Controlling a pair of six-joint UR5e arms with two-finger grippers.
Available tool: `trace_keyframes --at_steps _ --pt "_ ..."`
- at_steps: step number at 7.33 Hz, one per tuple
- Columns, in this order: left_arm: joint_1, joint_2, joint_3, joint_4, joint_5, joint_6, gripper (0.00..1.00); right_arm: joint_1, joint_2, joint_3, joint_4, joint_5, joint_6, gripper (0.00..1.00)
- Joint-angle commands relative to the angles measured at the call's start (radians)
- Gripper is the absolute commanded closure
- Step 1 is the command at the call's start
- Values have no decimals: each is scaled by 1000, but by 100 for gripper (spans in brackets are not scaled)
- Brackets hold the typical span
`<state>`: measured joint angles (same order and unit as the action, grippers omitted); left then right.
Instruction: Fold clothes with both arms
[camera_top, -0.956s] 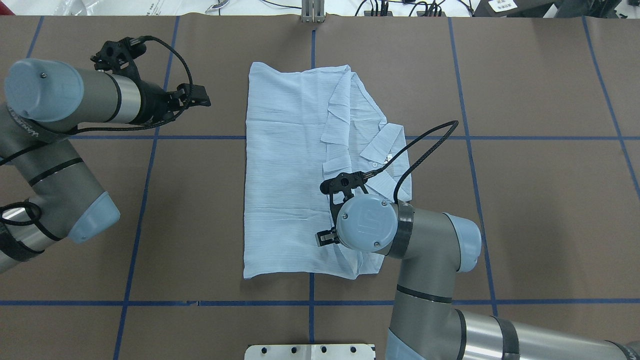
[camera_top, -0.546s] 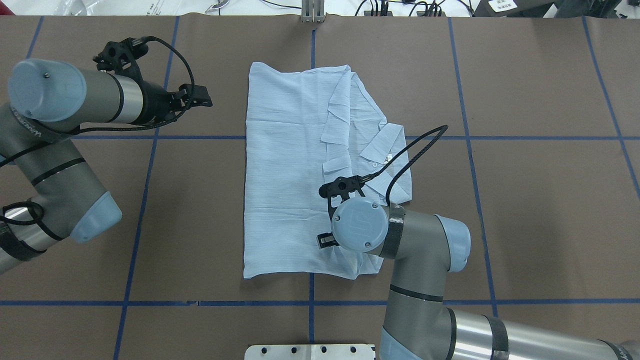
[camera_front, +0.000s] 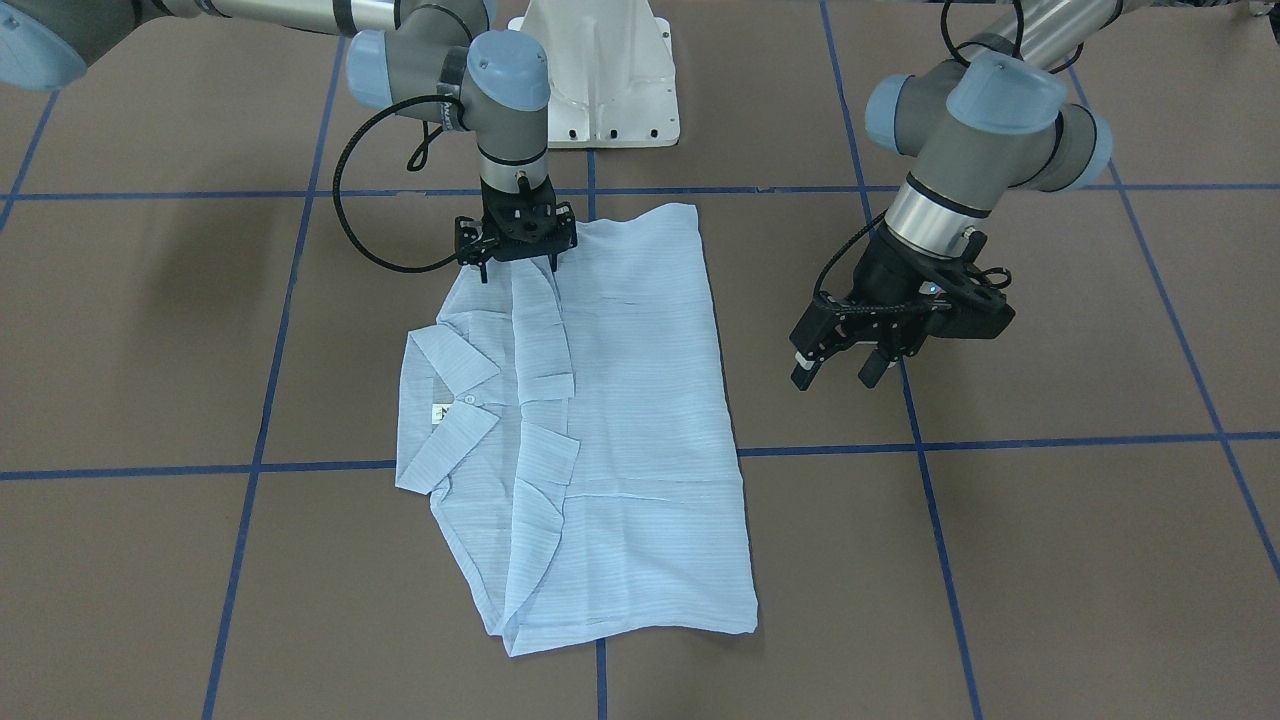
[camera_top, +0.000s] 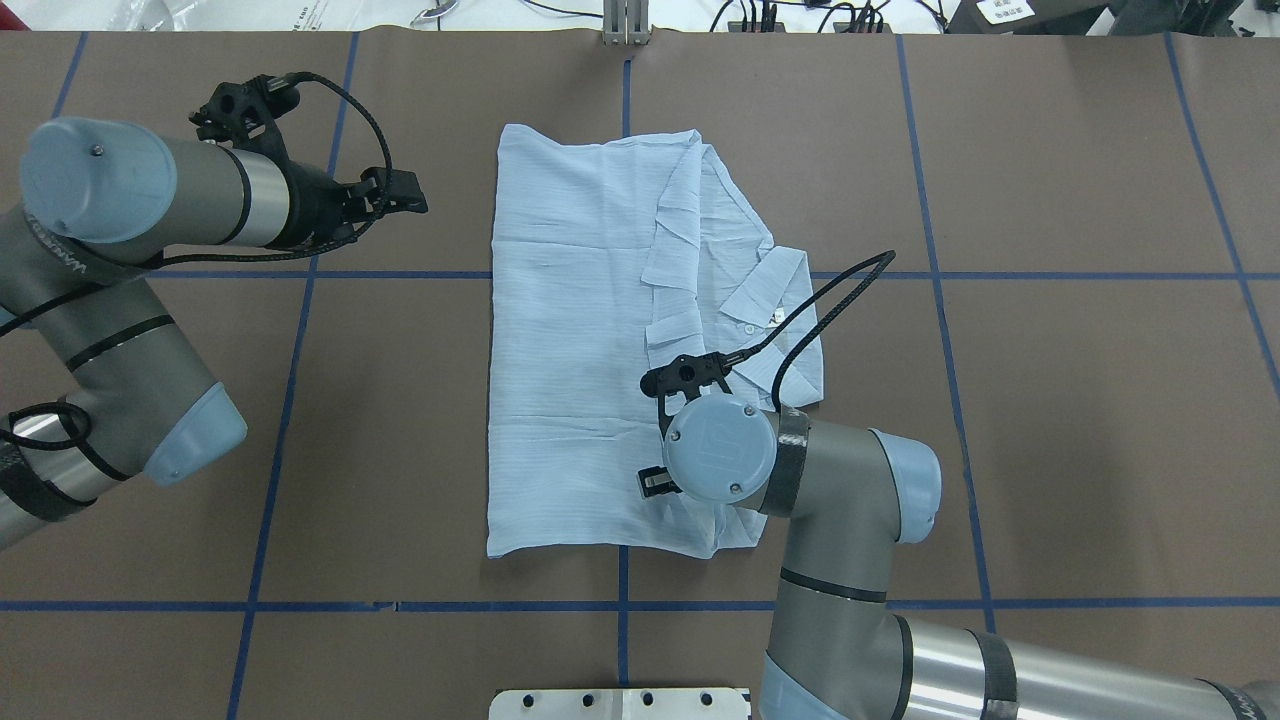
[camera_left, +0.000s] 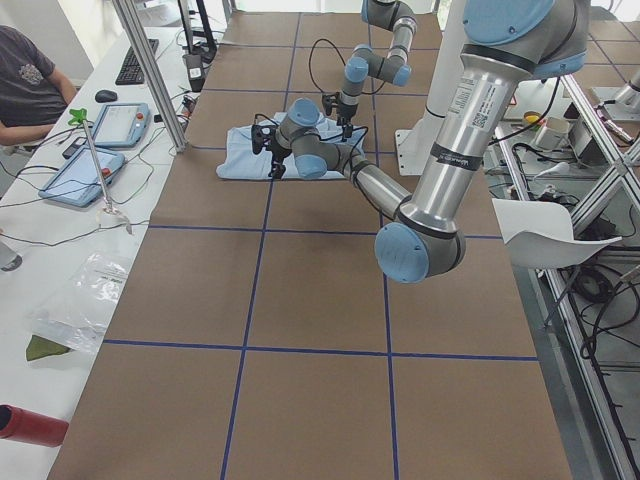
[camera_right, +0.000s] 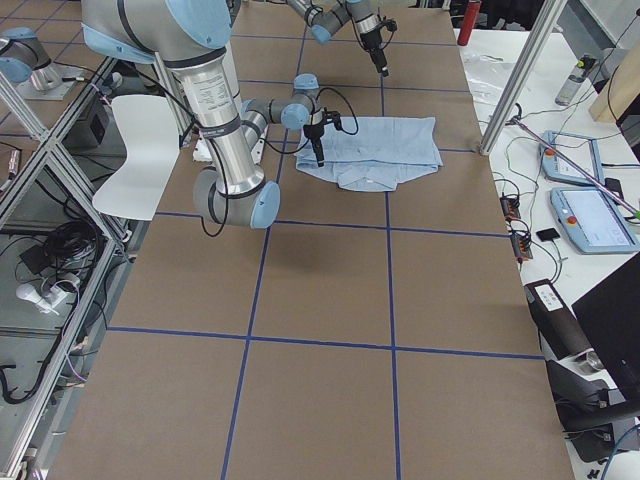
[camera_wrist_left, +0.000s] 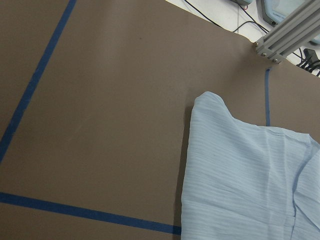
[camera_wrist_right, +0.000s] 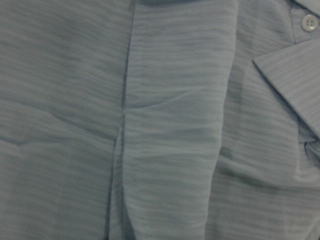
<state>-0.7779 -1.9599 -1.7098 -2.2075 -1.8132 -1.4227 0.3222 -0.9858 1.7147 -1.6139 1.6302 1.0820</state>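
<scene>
Light-blue striped shirt (camera_top: 580, 340) lies folded, collar (camera_top: 765, 290) showing.

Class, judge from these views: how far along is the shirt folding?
Done: the light-blue shirt lies flat, partly folded into a rough rectangle, collar showing. In hand: the right end effector points down over its robot-side part, jaws apart; the left end effector hovers open beside it. Left: further folds into a compact stack.

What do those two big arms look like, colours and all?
The left arm and right arm are thick silver-grey tubes with rounded pale blue joint caps and black bands. Each ends in a black two-fingered claw, the left claw and the right claw, fed by a looping black braided cable.
</scene>
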Motion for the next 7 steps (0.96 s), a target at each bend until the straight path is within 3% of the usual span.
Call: trace_keyframes --at_steps 1,3,7 --pt "6 -4 4 -5 2 -1 0 17 -25 49 -55 3 -2 0" --pt "9 -10 4 -5 2 -2 0 35 -80 143 -141 11 -25 0" --pt "9 -25 2 3 -1 -2 0 69 -149 216 -150 14 -65 0"
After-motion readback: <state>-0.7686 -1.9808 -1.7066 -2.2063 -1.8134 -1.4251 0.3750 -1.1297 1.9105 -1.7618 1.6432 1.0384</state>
